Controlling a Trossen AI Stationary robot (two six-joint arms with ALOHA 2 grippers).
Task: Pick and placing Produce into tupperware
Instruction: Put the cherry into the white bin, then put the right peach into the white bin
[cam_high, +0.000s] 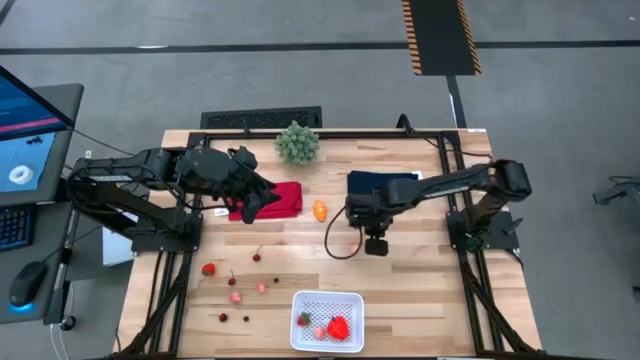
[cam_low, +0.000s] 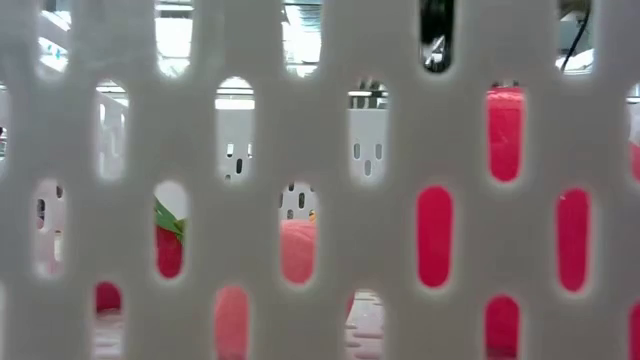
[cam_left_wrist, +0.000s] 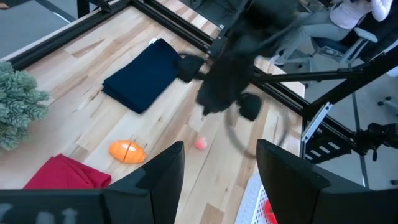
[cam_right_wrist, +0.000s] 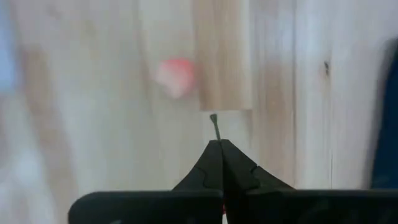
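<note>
Wood table (cam_high: 420, 290): white tupperware (cam_high: 327, 320) at the front edge, red pepper piece (cam_high: 339, 326) and strawberry (cam_high: 304, 319) inside. Right gripper (cam_right_wrist: 220, 144) mid-table, fingers pressed together on a thin green stem (cam_right_wrist: 214, 126). Left gripper (cam_left_wrist: 219, 171) gaping, empty, over the red cloth (cam_high: 283, 197). Orange piece (cam_high: 319, 210) just beside that cloth; cherries (cam_high: 257, 256) scattered front-left.

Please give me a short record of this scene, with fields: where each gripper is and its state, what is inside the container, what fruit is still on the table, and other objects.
left gripper: over the red cloth, fingers open, empty
right gripper: mid-table beside the navy cloth, fingers shut on a thin green stem
tupperware: at the near edge, holds a red pepper piece, a strawberry and a pinkish piece
fruit on table: orange piece, strawberry, pink pieces, cherries
other: green plant
</note>
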